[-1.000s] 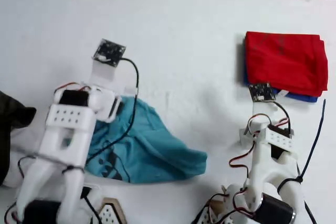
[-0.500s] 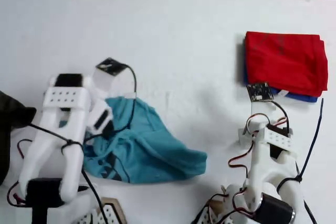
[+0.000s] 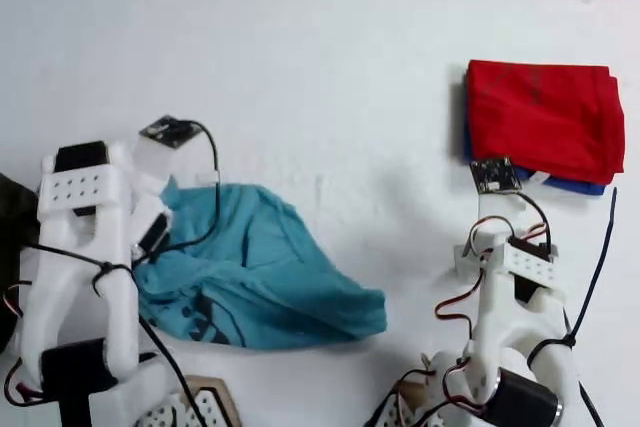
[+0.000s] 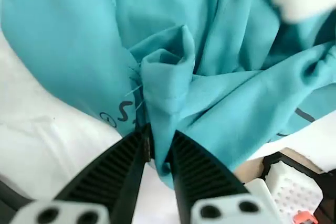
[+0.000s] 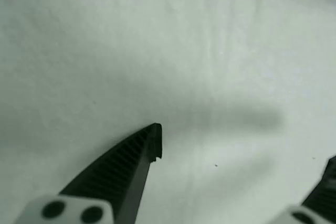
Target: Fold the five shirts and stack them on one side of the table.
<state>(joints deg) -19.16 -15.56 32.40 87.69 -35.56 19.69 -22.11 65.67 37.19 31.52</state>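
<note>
Gripper [image 4: 159,139] (left) tight on shirt [image 4: 226,66], perhaps hem

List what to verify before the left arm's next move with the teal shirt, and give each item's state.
1. Left gripper shut on a fold of the teal shirt: ok.
2. Teal shirt lying flat, ready to fold: not ok, it is crumpled.
3. Right gripper open and free above the bare table: ok.
4. Finished stack tidy, red shirt folded on the blue shirt beside the right arm: ok.
5. Pinched fold is a single layer: cannot tell.
</note>
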